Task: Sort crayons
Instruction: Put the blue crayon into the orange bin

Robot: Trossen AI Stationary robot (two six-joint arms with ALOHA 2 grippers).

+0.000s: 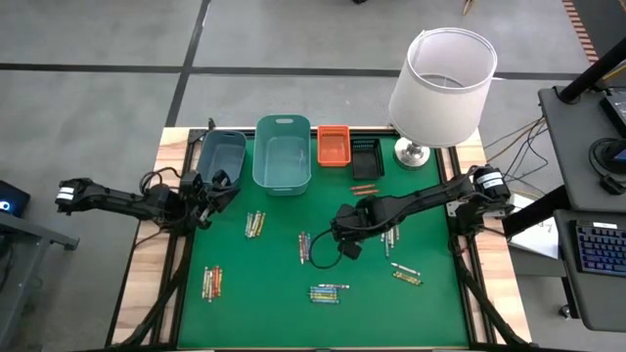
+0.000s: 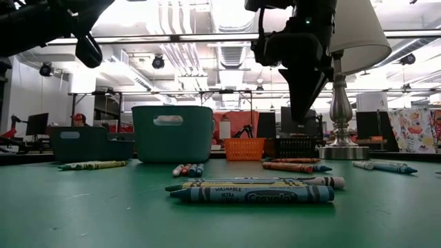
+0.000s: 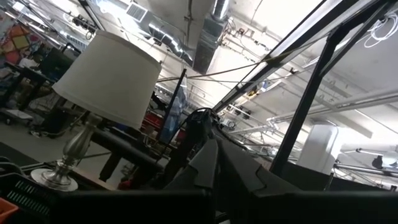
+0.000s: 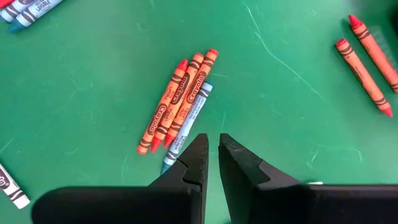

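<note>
High view, worktop: a green mat (image 1: 430, 313) carried crayons in scattered small groups, a row of bins along the far edge and a lamp (image 1: 440, 83) at the far right corner.
High view, crayons: groups lay left of centre (image 1: 254, 224), at centre (image 1: 304, 245), near the left edge (image 1: 211, 283), toward the near edge (image 1: 329, 292) and on the right side (image 1: 406, 273); two more lay just in front of the black bin (image 1: 366, 186).
High view, bins: dark blue (image 1: 221, 156), teal (image 1: 283, 154), orange (image 1: 334, 146), black (image 1: 366, 156), side by side.
High view, right tool (image 1: 337, 235): above the mat's middle, just right of the centre group.
High view, left tool (image 1: 217, 189): at the far left, beside the dark blue bin.
Low view, crayons: a stacked pile (image 2: 255, 189) lay nearest the near edge, others farther back.
Low view, right tool (image 2: 301, 114): hung clear above the mat.
Left wrist view, left tool (image 3: 214, 177): fingers pressed together, holding nothing, pointed up toward the lamp and ceiling.
Right wrist view, right tool (image 4: 211, 155): fingers nearly together with a thin gap, holding nothing, over the end of a bundle of three orange-red crayons (image 4: 177, 102) and a blue one (image 4: 189, 118).
</note>
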